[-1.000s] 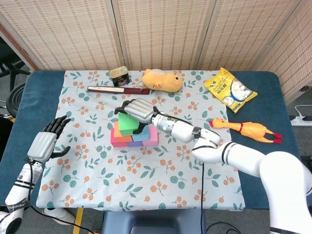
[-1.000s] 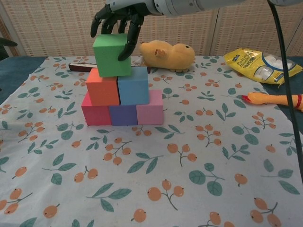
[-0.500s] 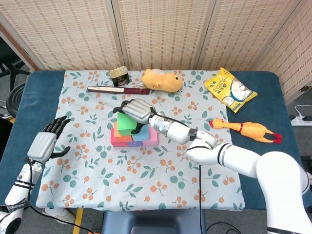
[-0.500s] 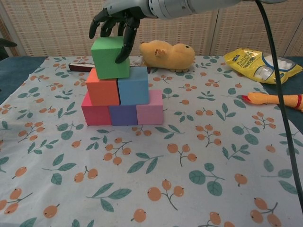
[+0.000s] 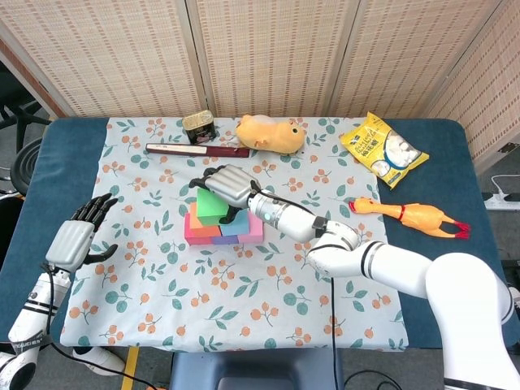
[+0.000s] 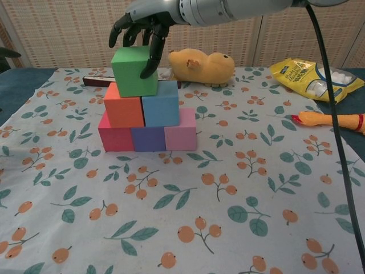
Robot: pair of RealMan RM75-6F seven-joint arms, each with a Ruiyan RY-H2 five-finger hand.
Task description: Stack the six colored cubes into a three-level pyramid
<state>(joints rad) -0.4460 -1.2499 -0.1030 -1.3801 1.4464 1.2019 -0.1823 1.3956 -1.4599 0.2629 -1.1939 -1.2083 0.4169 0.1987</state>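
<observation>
Head view shows the left hand at about 8 o'clock over the table, its dark fingers spread and holding nothing, hovering above the floral cloth. Toward the centre stands the pyramid: matte, sharp-edged cubes, a red cube, purple cube and pink cube as the base, an orange cube and blue cube above, and a green cube on top, set left of centre. The right hand hovers over the green cube with fingers curved down around it, one fingertip at its right face; whether it truly grips cannot be told. At 12 o'clock lie a metal tin, a long dark bar and a plush yellow toy. At 2 o'clock sits a glossy snack bag, at 3 o'clock a rubber chicken.
</observation>
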